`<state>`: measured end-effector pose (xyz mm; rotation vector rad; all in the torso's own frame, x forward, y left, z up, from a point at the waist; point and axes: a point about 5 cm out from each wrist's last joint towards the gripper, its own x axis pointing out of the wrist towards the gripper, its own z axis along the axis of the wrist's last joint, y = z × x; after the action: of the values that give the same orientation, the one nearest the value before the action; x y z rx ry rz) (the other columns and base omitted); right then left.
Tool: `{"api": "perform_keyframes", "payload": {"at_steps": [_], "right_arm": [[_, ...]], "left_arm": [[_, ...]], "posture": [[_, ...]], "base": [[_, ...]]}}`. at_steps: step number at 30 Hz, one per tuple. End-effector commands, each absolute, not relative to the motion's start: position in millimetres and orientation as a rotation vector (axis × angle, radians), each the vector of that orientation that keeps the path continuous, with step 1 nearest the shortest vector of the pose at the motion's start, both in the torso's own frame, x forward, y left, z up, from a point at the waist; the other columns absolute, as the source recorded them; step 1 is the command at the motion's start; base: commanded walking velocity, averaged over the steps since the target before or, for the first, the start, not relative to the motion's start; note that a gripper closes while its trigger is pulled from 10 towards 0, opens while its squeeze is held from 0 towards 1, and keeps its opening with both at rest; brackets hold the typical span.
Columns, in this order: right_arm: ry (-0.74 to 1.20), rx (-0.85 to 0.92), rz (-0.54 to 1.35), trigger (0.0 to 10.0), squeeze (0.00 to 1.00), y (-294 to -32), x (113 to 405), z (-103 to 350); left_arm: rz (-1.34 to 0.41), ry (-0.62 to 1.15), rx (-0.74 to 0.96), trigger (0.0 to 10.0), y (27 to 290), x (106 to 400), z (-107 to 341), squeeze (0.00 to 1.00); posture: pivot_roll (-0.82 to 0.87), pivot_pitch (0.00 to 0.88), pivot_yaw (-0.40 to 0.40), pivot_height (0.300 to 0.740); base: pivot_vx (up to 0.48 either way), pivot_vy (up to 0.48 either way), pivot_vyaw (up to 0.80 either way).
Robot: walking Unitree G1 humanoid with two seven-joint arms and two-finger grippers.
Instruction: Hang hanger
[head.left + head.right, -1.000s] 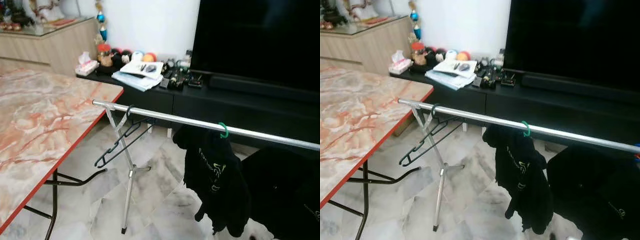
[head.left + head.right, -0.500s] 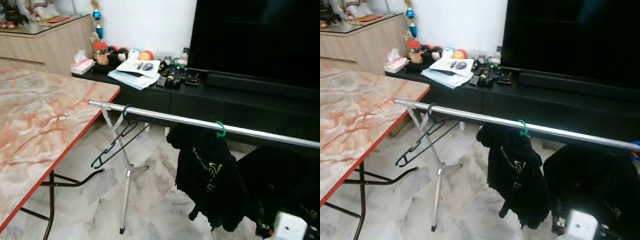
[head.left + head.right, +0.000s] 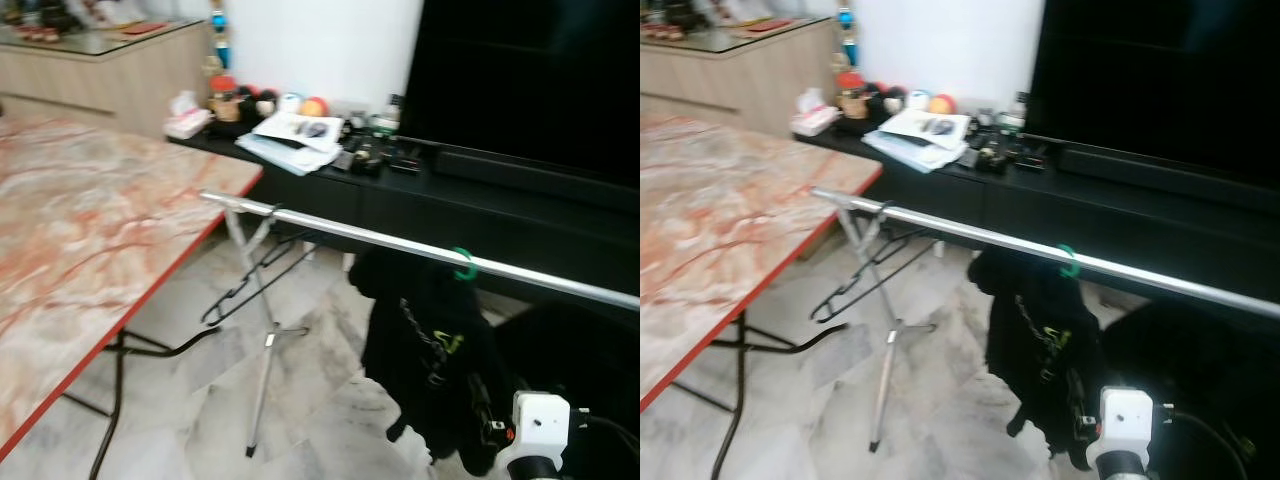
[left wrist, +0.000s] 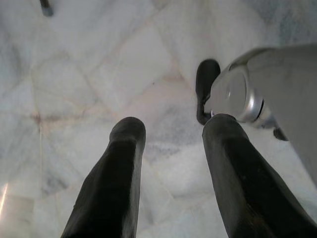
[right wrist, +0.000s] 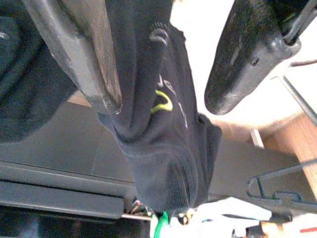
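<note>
An empty black hanger (image 3: 250,282) hangs from the left end of the silver rail (image 3: 400,247) of a drying rack. Further right on the rail, a green hook (image 3: 462,265) carries a black shirt (image 3: 425,350) with a yellow-green logo. My right arm's white wrist block (image 3: 541,420) sits low at the right, just in front of that shirt. In the right wrist view my right gripper (image 5: 163,103) is open and empty, with the shirt (image 5: 158,148) beyond it and the black hanger (image 5: 277,187) off to one side. My left gripper (image 4: 173,128) hangs open over the marble floor.
A marble-topped folding table (image 3: 100,230) with a red edge stands at the left, close to the rail's end. A black TV console (image 3: 480,200) with papers (image 3: 295,135) and small items runs behind the rack. Another dark garment (image 3: 590,350) hangs at the far right.
My right arm has come up into view at the lower right, higher now than half a second ago. The camera has shifted a little. The black hanger stays on the rail.
</note>
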<state>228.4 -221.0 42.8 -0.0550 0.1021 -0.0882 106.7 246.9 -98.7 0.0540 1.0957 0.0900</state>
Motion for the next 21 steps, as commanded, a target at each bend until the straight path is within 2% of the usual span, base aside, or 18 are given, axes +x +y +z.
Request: {"api": "perform_keyframes", "payload": {"at_steps": [1,13,21], "right_arm": [[0.13,-0.047,-0.132,10.0,0.0,-230.4,222.0,39.6],[0.082,-0.044,-0.164,10.0,0.0,-226.1,228.8,49.1],[0.066,-0.062,-0.161,10.0,0.0,-225.3,232.9,53.2]], "left_arm": [[0.082,1.102,0.054,10.0,244.5,107.7,-99.3,0.0],[0.059,1.088,0.06,10.0,235.4,116.2,-99.4,0.0],[0.069,1.082,0.062,10.0,244.1,117.1,-96.7,0.0]], "posture": [[0.09,0.025,-0.011,0.74],[0.08,0.046,-0.002,0.74],[0.08,0.051,-0.005,0.74]], "base": [[0.0,0.0,0.0],[0.0,0.0,0.0],[0.286,0.0,0.0]]}}
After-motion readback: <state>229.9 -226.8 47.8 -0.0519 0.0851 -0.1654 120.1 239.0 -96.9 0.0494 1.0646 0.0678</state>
